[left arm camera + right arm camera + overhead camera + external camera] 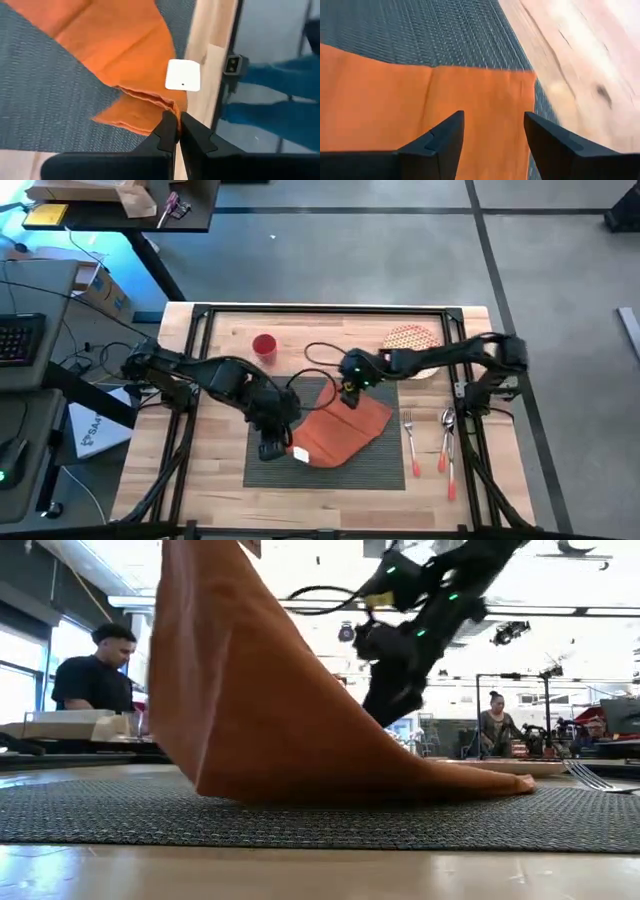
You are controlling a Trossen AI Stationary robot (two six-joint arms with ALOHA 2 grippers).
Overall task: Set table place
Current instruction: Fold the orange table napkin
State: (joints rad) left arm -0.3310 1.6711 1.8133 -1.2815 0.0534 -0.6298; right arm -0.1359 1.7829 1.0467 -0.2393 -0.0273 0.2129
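In the high view the dark grey placemat (pixel 330 470) lies on the near half of the butcher-block table (pixel 220 490), and the rust-orange napkin (pixel 340 430) sits crumpled across its middle. The left gripper (pixel 272 448) is at the napkin's near-left corner; the right gripper (pixel 350 392) hangs over its far edge. A red cup (pixel 264 345) and a patterned plate (pixel 412 340) stand at the far side, and a fork (pixel 410 442) and spoon (pixel 446 442) lie on bare wood to the right of the mat.

The low view shows the napkin (pixel 250 690) lifted into a steep tent, one end high, the other trailing on the ribbed mat (pixel 320 820). If the pinch slips, the cloth would likely fall in a heap. Two people (pixel 95 670) are at benches in the room behind.

The left wrist view has the left gripper (pixel 177 131) pressed together on a thin bunched corner of the napkin (pixel 125 45), near its white tag (pixel 183 75). So small a bite could pull free, or drag the mat.

The right wrist view shows the right gripper (pixel 494 137) spread wide, holding nothing, above flat napkin (pixel 420 100) beside the mat's edge (pixel 445 35). Closing here might catch the mat too.
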